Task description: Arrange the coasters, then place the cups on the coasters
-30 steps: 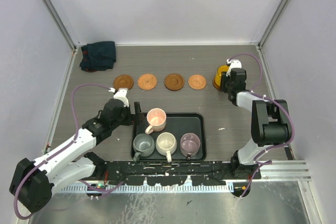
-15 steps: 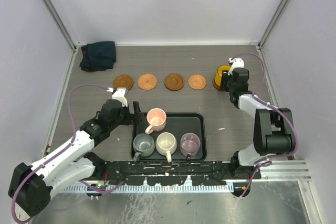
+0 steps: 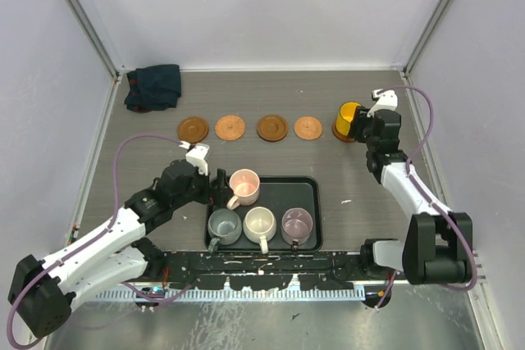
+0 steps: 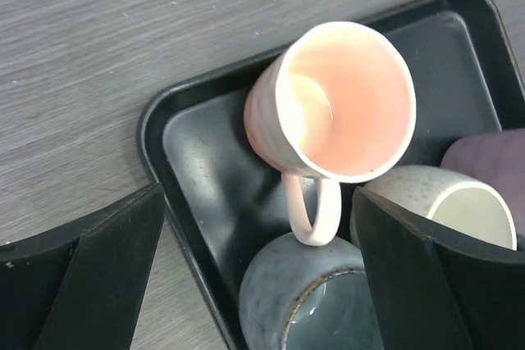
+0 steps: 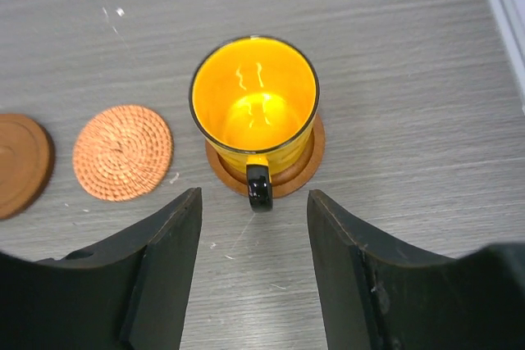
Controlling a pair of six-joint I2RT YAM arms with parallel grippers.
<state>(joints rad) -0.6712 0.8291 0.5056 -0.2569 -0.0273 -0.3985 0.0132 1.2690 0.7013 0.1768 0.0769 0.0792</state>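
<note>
Standing upright on the end coaster [image 5: 305, 163], the yellow cup [image 5: 254, 104] faces the right gripper [image 5: 254, 199], whose fingers are spread, touching nothing. The left gripper [image 4: 258, 202], spread wide, hovers just left of the pink cup [image 4: 344, 104] in the black tray [image 4: 190, 149].

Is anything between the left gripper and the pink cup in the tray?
Nothing visible. The open left gripper faces the pink cup directly, though the grey-green cup crowds its handle.
</note>
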